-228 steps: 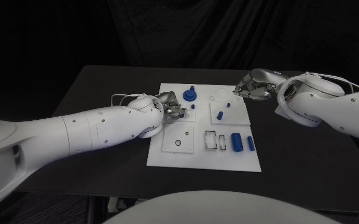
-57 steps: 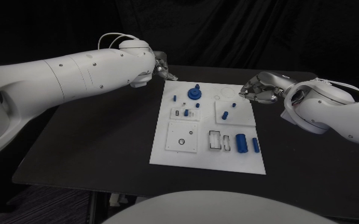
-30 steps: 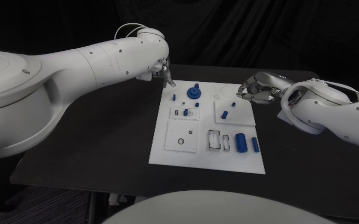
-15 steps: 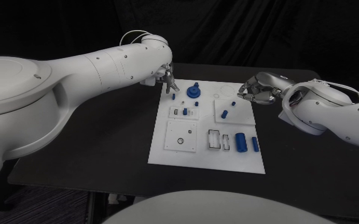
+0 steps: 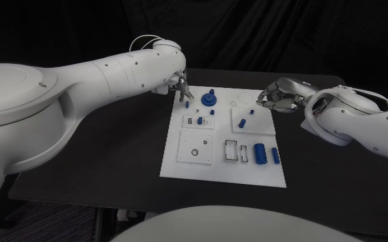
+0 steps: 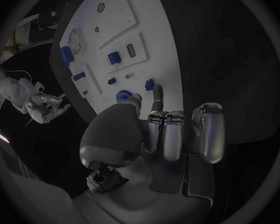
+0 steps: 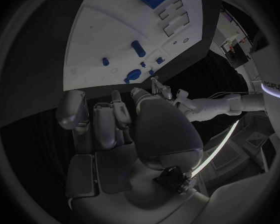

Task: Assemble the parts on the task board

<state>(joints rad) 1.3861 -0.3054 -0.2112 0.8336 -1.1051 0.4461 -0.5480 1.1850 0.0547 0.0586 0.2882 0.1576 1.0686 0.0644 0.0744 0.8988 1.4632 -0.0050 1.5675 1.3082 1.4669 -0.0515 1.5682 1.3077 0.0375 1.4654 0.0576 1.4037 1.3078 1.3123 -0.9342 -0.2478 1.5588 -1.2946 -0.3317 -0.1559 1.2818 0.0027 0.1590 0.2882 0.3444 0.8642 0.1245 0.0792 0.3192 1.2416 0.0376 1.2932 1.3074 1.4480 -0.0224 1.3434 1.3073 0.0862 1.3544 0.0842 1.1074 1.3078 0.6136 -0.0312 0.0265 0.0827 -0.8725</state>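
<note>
A: We see the left robot hand [image 5: 181, 87] over the far-left corner of the task board [image 5: 189, 166], fingers mostly curled in, holding nothing. Fingertips sit just beside the small blue peg [image 5: 188, 105] and the blue gear part [image 5: 208, 101].

B: Right robot hand [image 5: 277, 96] hovers at the far-right edge, fingers curled in, nothing in them as far as we can tell.

A: Our worry: a descent there could clip the gear part and knock the peg flat.

B: Also the board could slide on the tabletop [image 5: 105, 141] if a fingertip catches its edge. The loose blue cylinder [image 5: 260, 153] near-right would roll.
</note>
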